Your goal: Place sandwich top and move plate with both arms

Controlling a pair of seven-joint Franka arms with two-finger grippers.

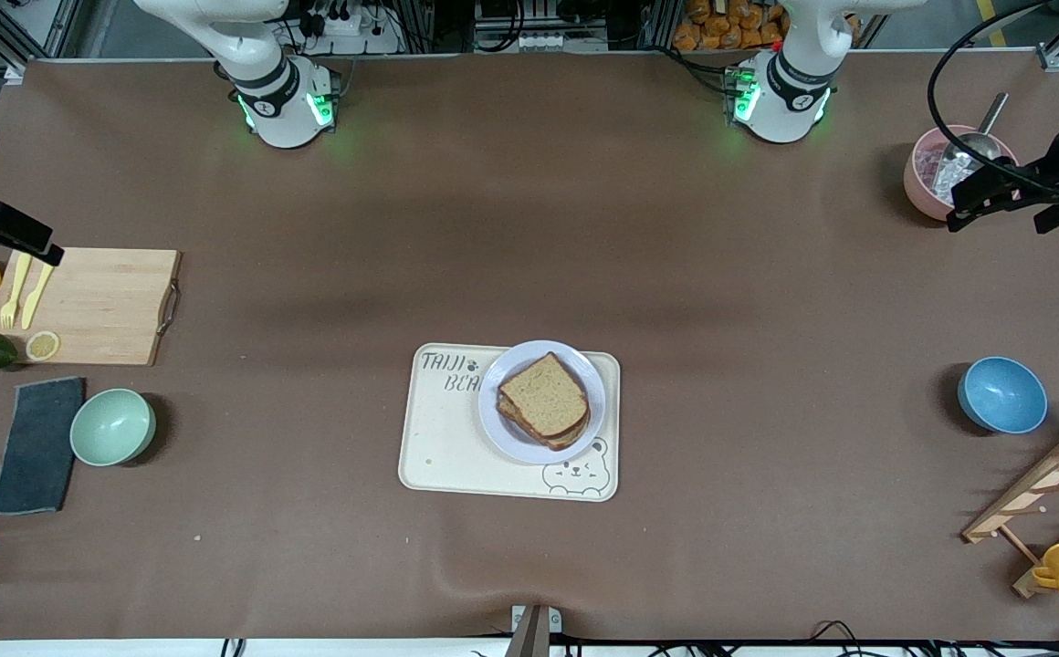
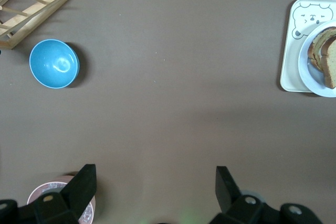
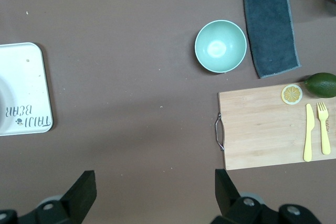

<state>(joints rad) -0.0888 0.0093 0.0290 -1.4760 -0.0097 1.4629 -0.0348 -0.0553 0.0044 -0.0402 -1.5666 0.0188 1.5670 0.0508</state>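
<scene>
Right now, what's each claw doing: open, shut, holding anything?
Left claw: open, empty, up over the table near the pink bowl.
Right claw: open, empty, up over the table beside the wooden cutting board.

Looking down from your right wrist cam, you've got the right hand [image 3: 155, 192] hanging over bare brown worktop [image 3: 131, 77], fingers [image 3: 84, 190] spread wide with nothing between them. A mint green bowl [image 3: 220, 46] sits just beside a dark grey cloth [image 3: 271, 29]. The wooden cutting board [image 3: 270, 127] carries a yellow knife [image 3: 308, 132], yellow fork [image 3: 324, 128] and lemon slice [image 3: 291, 94], with an avocado [image 3: 321, 84] at its edge. A corner of the cream tray [image 3: 31, 93] shows too.
</scene>
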